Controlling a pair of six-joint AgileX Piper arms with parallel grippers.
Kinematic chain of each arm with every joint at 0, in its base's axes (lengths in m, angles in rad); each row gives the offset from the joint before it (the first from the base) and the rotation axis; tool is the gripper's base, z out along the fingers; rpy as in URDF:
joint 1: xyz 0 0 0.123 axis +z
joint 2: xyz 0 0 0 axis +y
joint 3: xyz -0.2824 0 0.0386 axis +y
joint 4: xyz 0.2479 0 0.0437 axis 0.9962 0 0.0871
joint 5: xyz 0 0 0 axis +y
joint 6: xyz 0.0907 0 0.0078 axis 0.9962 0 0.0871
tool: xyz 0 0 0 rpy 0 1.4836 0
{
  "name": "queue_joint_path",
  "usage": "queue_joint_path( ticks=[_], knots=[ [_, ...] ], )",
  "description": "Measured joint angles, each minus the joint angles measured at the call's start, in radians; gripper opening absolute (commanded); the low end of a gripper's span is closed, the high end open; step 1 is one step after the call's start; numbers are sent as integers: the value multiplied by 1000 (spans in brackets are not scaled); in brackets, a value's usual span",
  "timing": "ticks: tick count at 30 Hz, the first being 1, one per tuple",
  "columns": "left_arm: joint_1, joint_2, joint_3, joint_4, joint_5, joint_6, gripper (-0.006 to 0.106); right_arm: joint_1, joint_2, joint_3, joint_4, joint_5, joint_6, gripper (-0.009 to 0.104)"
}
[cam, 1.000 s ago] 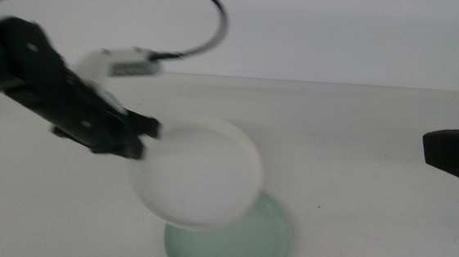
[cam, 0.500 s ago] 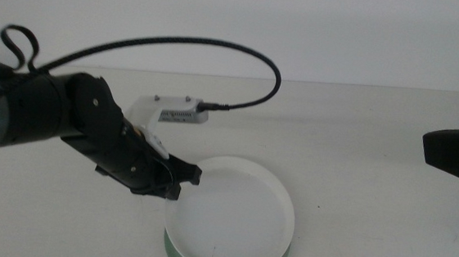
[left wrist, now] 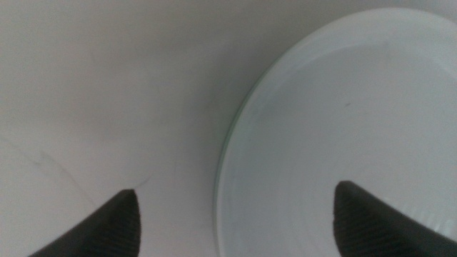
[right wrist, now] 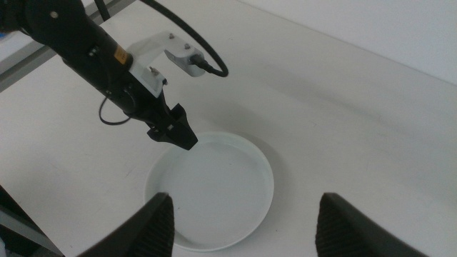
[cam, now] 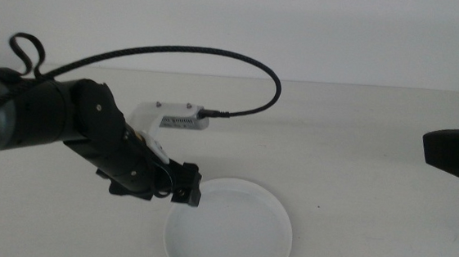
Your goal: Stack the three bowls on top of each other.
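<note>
Black left arm point(cam: 57, 127) — white wrist camera point(cam: 173, 117) (braided black cable point(cam: 219, 58)) — ends in a dark tool point(cam: 185, 187).

Bowl point(cam: 230, 227) on the table point(cam: 360, 139) near its front edge, left gripper point(cam: 182, 185) at the bowl's rear-left rim, jaws parted astride it, right gripper point(right wrist: 239, 221) well off to the right, above the table

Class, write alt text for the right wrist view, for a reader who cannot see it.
A white bowl sits on a white table, with the left gripper, jaws open, poised over the bowl's rim. The right gripper hangs above the scene, jaws wide open and holding nothing. A black cable loops from the left arm's wrist camera.
</note>
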Motion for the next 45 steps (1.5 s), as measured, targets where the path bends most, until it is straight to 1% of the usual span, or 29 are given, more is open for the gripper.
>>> queue_joint_path(
  ticks=[5,9,11,15,20,24,30,37,39,40,45],
  knots=[
    [51,-96,-27,1,8,4,105,0,0,0,0,0,0,51],
    [168,-217,-45,2,11,5,105,0,0,0,0,0,0,51],
    [266,-311,-55,13,16,10,105,0,0,0,0,0,0,51],
    [367,-423,-73,56,40,54,105,0,0,0,0,0,0,51],
    [466,-522,-91,139,93,71,105,0,0,0,0,0,0,51],
    [493,-562,-91,154,106,62,105,0,0,0,0,0,0,51],
    [493,-594,-91,154,139,66,105,0,0,0,0,0,0,51],
    [493,-693,-91,154,147,75,105,0,2,0,-10,-16,9,51],
    [493,-713,-91,154,154,77,105,0,17,0,-31,-45,58,51],
    [493,-720,-91,149,163,80,105,0,32,0,-52,-65,93,51],
    [493,-763,-44,81,163,153,105,-12,136,0,-199,-171,231,51]
  ],
)
